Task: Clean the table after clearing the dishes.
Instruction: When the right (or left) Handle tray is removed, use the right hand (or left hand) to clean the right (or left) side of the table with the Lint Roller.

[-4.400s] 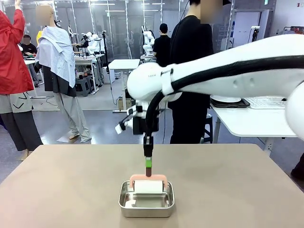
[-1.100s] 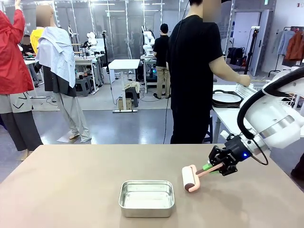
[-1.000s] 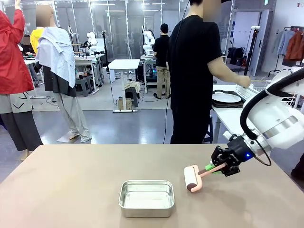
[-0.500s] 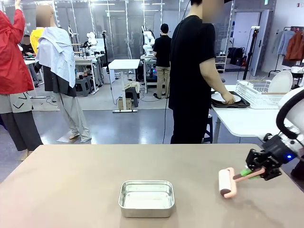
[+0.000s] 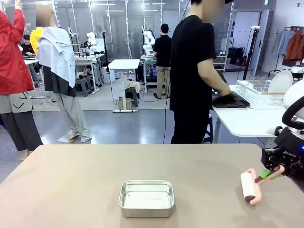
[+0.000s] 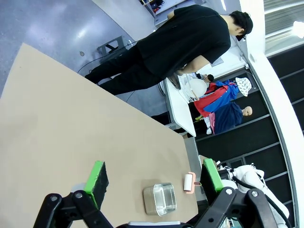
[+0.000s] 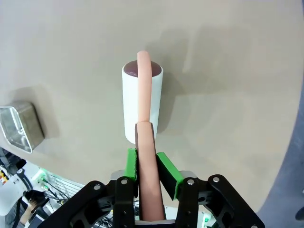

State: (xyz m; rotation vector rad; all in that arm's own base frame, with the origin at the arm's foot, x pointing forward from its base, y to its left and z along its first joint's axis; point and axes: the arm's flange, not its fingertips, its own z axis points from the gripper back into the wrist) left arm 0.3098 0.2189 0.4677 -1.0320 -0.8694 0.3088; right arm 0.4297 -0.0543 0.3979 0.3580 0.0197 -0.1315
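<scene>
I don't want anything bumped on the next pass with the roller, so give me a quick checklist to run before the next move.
1. Grip: right tool shut on the roller by its pink handle: ok.
2. Roller touching the table: cannot tell; it sits low over it.
3. Room ahead: not ok; the roller is close to the table's right edge, so the pass probably has to turn back.
4. Steel pan mid-table, apart from the roller: ok.
5. Left tool open, holding nothing: ok.
6. Person off the table, hands at the dark tray on the side table: ok.
</scene>
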